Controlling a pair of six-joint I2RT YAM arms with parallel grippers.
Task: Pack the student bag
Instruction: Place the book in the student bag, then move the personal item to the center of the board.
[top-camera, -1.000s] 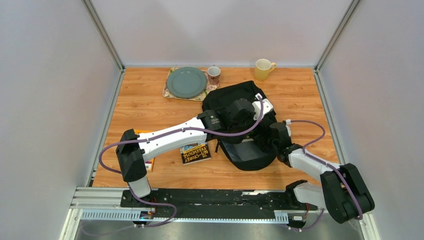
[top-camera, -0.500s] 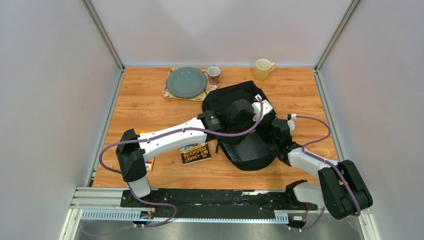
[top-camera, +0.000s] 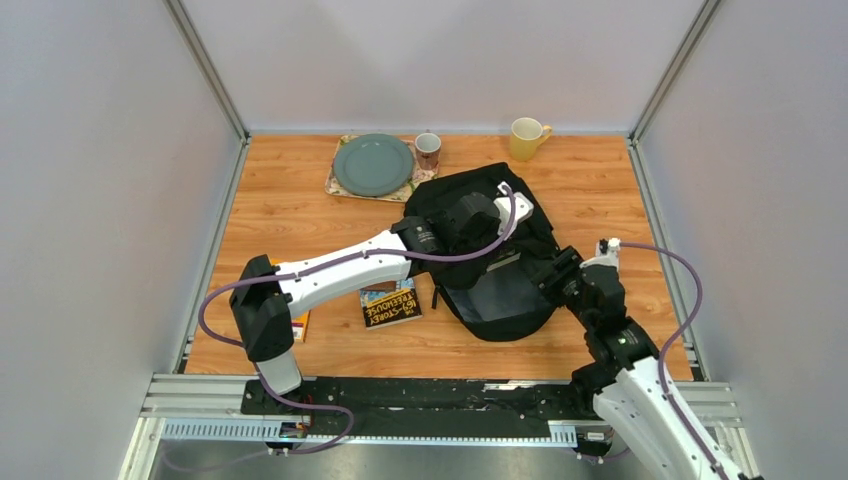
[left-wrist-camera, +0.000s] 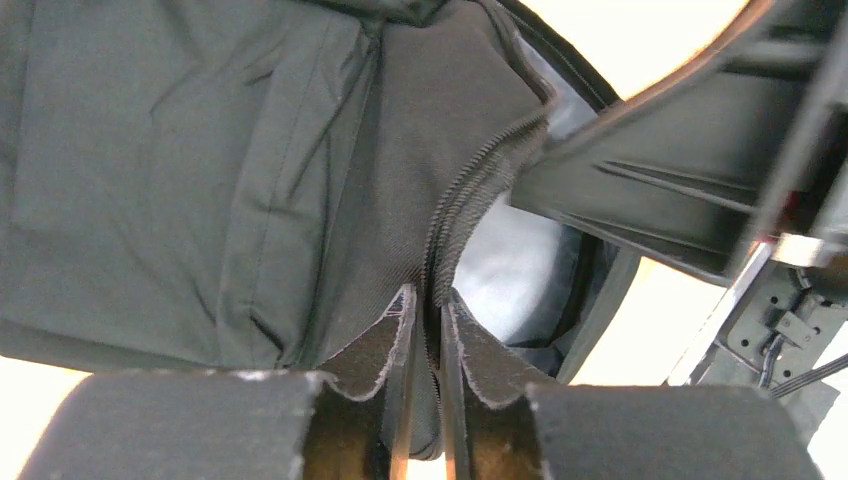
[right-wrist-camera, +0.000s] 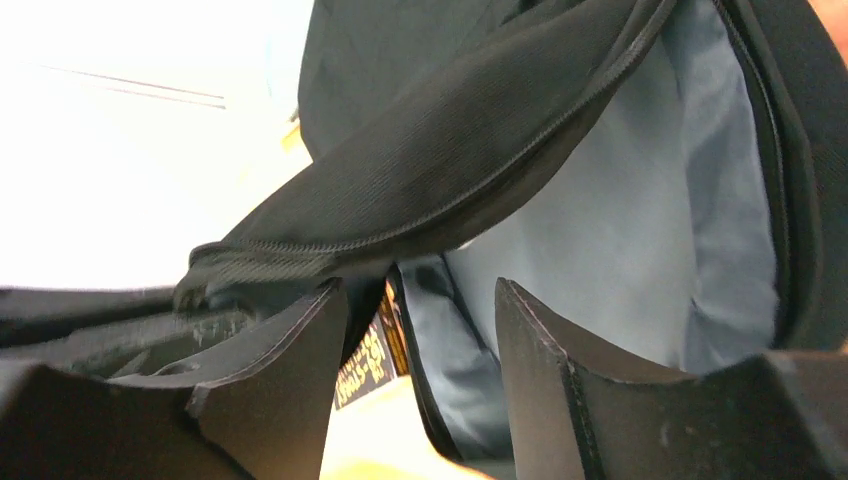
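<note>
The student bag (top-camera: 440, 203) is laid on the wooden table (top-camera: 290, 215), a little toward 3 o'clock of its centre. Its rounded end is turned to 6 o'clock. The main compartment is unzipped, so that pale grey lining is exposed.

The left arm is stretched from 8 o'clock across the table and over the bag. In the left wrist view the left gripper (left-wrist-camera: 425, 322) is seen clamped narrowly on the bag's zip edge. A fold of black ribbed fabric with zip teeth is pinched between the two fingers (left-wrist-camera: 385, 345), and the flap is held up off the lining.

The right gripper (right-wrist-camera: 420, 335) is placed at the bag's 3 o'clock rim and pointed toward 9 o'clock into the opening. Its jaws are held moderately apart and nothing is gripped between them. The raised black flap is seen just above its fingertips, with the grey lining beyond them.

A paperback book (top-camera: 390, 305) with a dark cover and yellow lettering is laid flat just beside the bag at its 8 o'clock, its far edge covered by the left forearm. A flat orange item (top-camera: 299, 326) is mostly hidden under the same arm, near the table's 8 o'clock corner.

A grey-green plate (top-camera: 372, 165) is set on a patterned placemat (top-camera: 333, 185) at the bag's 11 o'clock. A small patterned mug (top-camera: 428, 150) is stood on the mat at its 3 o'clock end. A yellow mug (top-camera: 525, 138) is stood near the far edge at the bag's 1 o'clock, its handle turned to 3 o'clock.
</note>
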